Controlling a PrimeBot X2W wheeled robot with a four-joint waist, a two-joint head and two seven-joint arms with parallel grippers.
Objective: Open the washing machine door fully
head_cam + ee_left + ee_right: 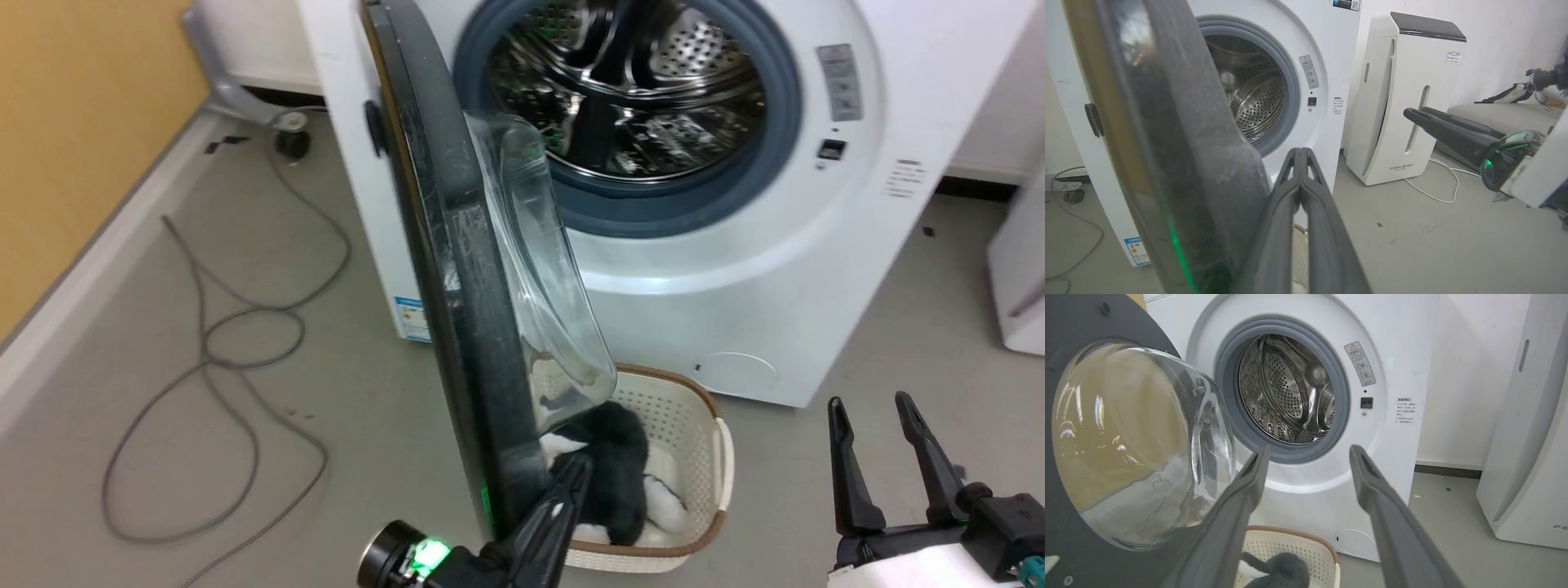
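The door [457, 269] stands edge-on, roughly square to the washer [735, 278], hinged at its left. The left hand [576, 472], fingers pressed together, sits just right of the door's lower rim, on its inner side; the right hand [871, 404], spread, is well apart. The right wrist view shows that inner face broadside; contact is unclear.

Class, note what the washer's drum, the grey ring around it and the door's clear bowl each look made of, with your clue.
Drum: likely stainless steel, polished; mirror-like reflections, punched holes. Grey ring: probably rubber, matte; no glare. Clear bowl on the washing machine door: glass or hard plastic, glossy; see-through with sharp highlights.
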